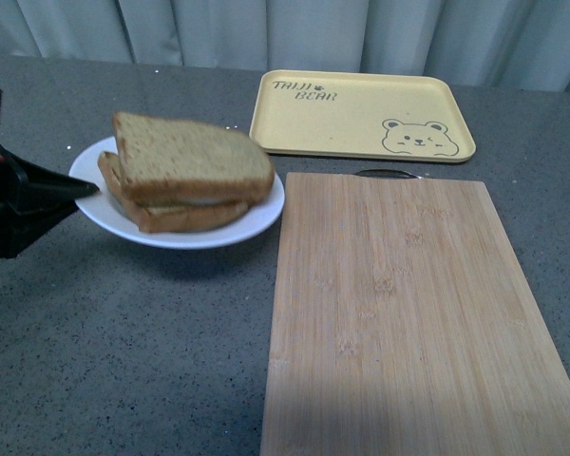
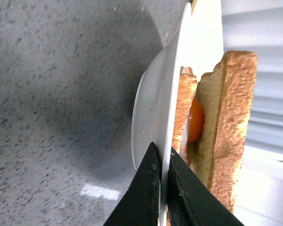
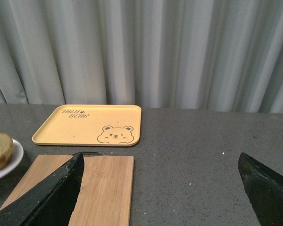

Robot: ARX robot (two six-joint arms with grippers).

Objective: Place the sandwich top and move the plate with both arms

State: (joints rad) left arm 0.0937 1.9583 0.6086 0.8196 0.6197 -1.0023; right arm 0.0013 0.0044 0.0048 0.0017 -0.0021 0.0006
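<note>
**One-sided hold, lift not balanced yet**

Nearest: cutting board (image 1: 408,313), used as reference below.

- The plate (image 1: 258,222) is just off the board's far-left corner, rim close to the board's left edge. It looks raised off the table (image 1: 123,361), going by the shadow under it, but no view shows the gap cleanly.
- The sandwich top (image 1: 190,157) is already on the stack, lying slightly skewed over the egg slice (image 1: 176,218). The yolk (image 2: 195,120) shows between the two slices. I judge placing done and the move to be the open step.
- The left gripper (image 1: 87,189) is at the plate rim on the side away from the board. Its fingers (image 2: 141,197) are pressed together on the rim, one above and one below.
- The right gripper (image 3: 160,157) is spread wide and holds nothing. It is not in the front view.
- The yellow tray (image 1: 351,114) lies just beyond the board's far edge.

Handling, my read:
- The plate is stiff, smooth and likely slippery, and a single rim pinch lets it pivot.
- The bread is light, soft and loose, so any tilt slides the top off.
- The yolk won't take squeezing.
- Take the second hold on the exposed rim facing the board, opposite the left pinch. Grip rim only, not bread, and keep the plate level.
</note>
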